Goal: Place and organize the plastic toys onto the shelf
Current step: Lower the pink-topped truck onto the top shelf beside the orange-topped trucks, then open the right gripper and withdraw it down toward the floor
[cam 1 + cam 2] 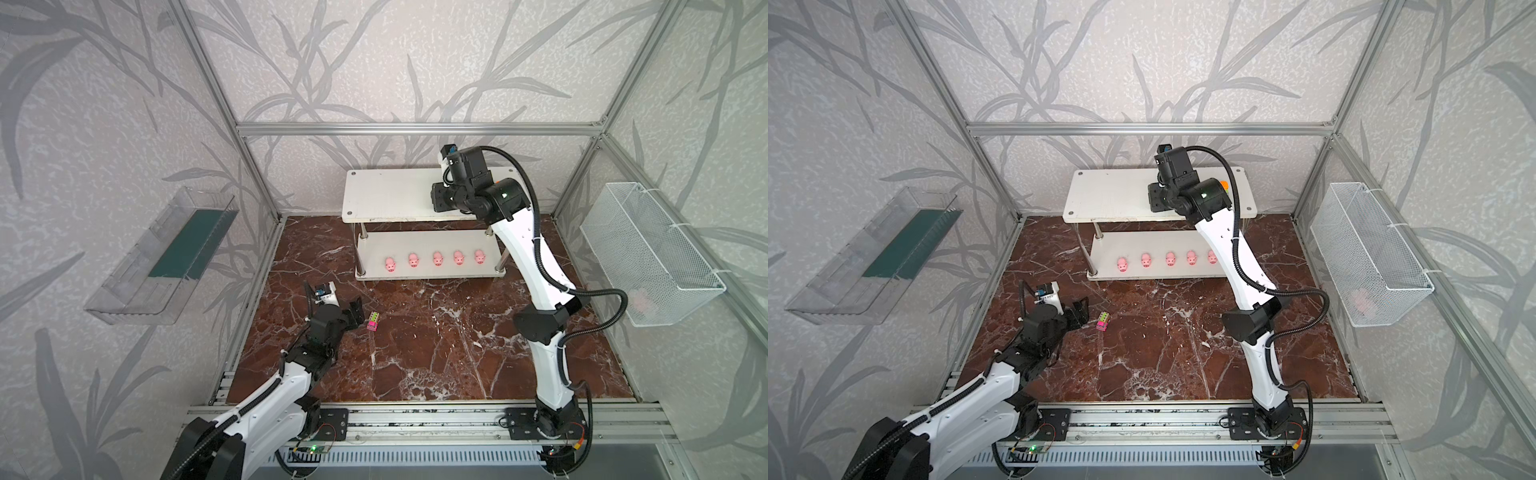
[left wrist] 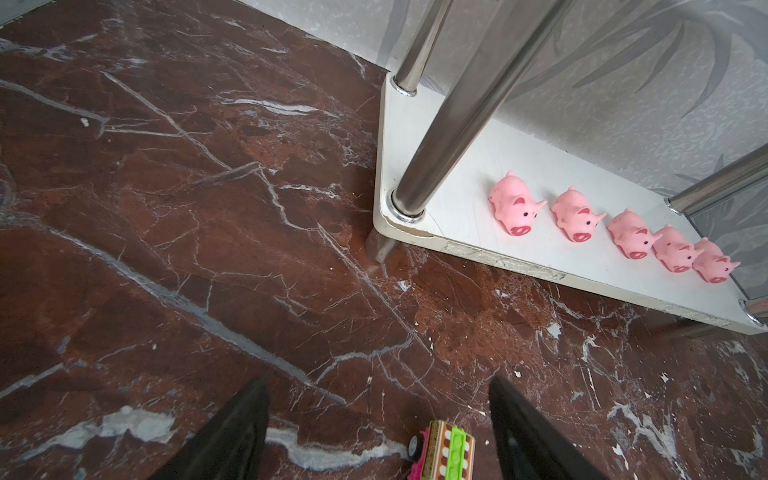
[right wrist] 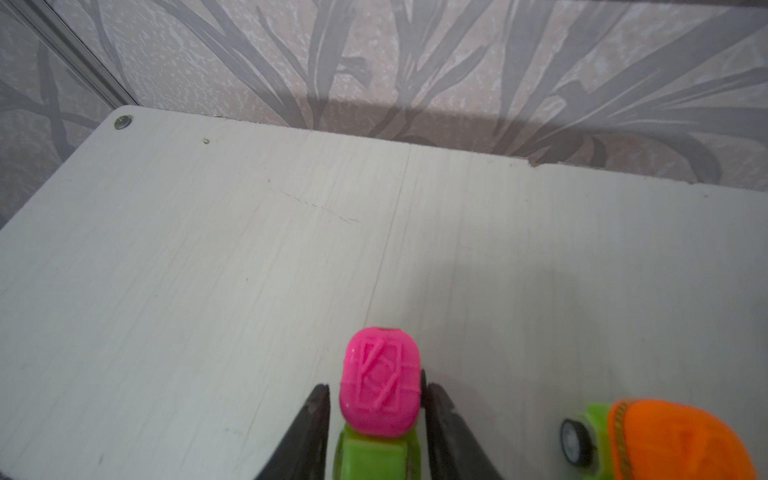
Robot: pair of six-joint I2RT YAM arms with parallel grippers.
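Pink-topped car (image 3: 378,374) sits on the shelf's (image 1: 386,195) top board. The right gripper's (image 3: 377,388) fingers are slightly parted beside it, and the orange-topped car (image 1: 1224,185) is at three o'clock. Five pigs (image 1: 437,258) line the lower board. At seven o'clock, on red marble floor (image 1: 415,353), the left gripper (image 2: 376,382) gapes empty by another car (image 1: 372,322). Leaf-papered walls surround.

Pigs (image 1: 437,258) on lower shelf board (image 1: 424,243); two cars (image 3: 378,395) (image 3: 673,440) on upper board (image 3: 208,270); third car (image 1: 372,322) on table (image 1: 436,353).

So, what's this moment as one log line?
left jaws: open by toy car on table | right jaws: slightly open around pink-topped car on shelf top | orange-topped car alongside | five pigs on lower board
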